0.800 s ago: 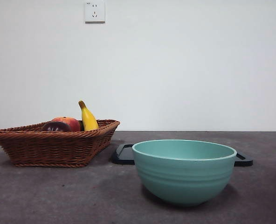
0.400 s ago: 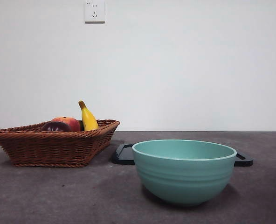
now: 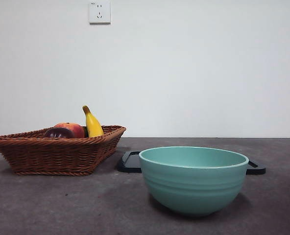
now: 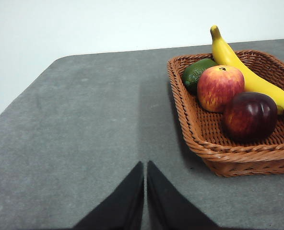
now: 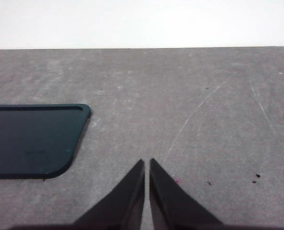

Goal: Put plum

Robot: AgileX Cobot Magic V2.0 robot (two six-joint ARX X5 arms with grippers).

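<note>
The dark maroon plum (image 4: 250,116) lies in a brown wicker basket (image 4: 218,155), beside a red-yellow apple-like fruit (image 4: 220,87), a yellow banana (image 4: 247,76) and a green fruit (image 4: 197,73). In the front view the plum (image 3: 59,132) peeks over the rim of the basket (image 3: 57,155) at the left. My left gripper (image 4: 145,166) is shut and holds nothing; it hangs over bare table, apart from the basket. My right gripper (image 5: 147,164) is shut and empty too, over bare grey table. Neither arm shows in the front view.
A teal bowl (image 3: 194,178) stands near the front at centre right. Behind it lies a flat dark tray (image 3: 131,162), whose corner (image 5: 34,139) shows in the right wrist view. A wall socket (image 3: 99,11) is on the white wall.
</note>
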